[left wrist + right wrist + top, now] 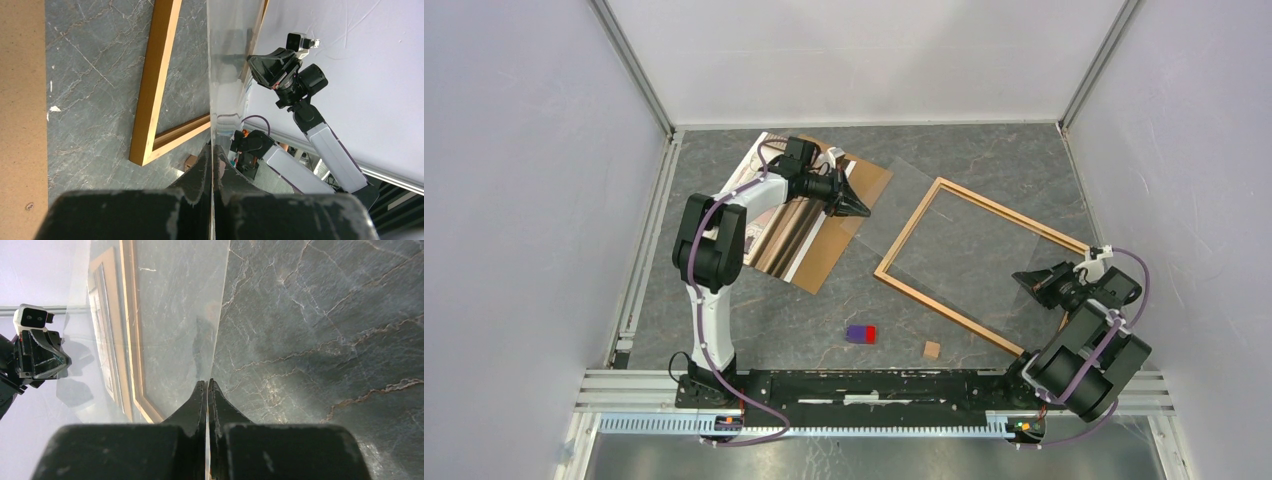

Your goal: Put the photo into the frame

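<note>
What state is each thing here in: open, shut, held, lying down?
Left gripper: shut on the clear sheet.
Right gripper: shut on the same sheet.
Clear sheet: held between both grippers, above the frame.
Frame: lying flat, empty.
Photo: lying on the brown board, not framed.

On the tabletop (984, 160): one frame (907, 228), one photo (786, 235), one brown backing board (834, 255), one clear sheet (904, 190), one small wooden block (932, 349), one little piece (861, 333) (purple and red)
</note>
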Robot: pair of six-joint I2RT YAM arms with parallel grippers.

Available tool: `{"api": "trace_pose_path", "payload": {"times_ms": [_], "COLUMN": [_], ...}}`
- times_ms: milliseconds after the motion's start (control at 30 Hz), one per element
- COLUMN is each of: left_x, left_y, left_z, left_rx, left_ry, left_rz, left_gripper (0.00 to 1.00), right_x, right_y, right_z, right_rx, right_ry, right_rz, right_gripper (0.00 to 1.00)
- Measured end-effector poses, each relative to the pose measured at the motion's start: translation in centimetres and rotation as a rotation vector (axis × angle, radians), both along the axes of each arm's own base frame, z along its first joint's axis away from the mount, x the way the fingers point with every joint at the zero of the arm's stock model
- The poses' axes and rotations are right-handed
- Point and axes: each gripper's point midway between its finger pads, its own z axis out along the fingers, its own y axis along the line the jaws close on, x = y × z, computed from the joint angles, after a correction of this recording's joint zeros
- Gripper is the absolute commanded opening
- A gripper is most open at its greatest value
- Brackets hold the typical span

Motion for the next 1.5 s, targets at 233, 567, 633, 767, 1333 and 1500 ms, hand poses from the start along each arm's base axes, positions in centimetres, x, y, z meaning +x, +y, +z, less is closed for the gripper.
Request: {"api": "trace_pose_path", "payload": {"times_ms": [233, 567, 633, 767, 1333, 1500], "left_x": [0.1, 0.4, 0.5, 0.4, 1.4, 2.4], "left_y": [-0.3, -0.9, -1.0, -1.1, -2.2, -1.3], "left_z": [0.2, -0.6, -0.9, -0.9, -2.2, -2.8], "left_rx": [-0.012, -0.016, -0.014, -0.016, -0.048, -0.041], "left_ry": [-0.016, 0.000, 0.010, 0.008, 0.039, 0.037], "left_rz": [-0.006, -0.005, -0.003, -0.007, 0.014, 0.046], "left_gripper": [0.02, 0.02, 0.02, 0.02, 0.02, 0.02], "right_x": [0.1, 0.3, 0.3, 0.3, -0.1, -0.3], "right_y": [-0.4, -1.4, -1.6, -1.9, -3.5, -6.6], "right_z": [-0.3, -0.2, -0.2, -0.3, -0.7, -1.4], "right_rx": [0.019, 0.016, 0.014, 0.002, -0.005, -0.098], "right_ry": [0.006, -0.006, -0.007, -0.004, 0.015, 0.046], "right_rz": [-0.017, -0.055, -0.060, -0.071, -0.141, -0.242], "right_gripper": [0.00, 0.00, 0.00, 0.00, 0.00, 0.00]}}
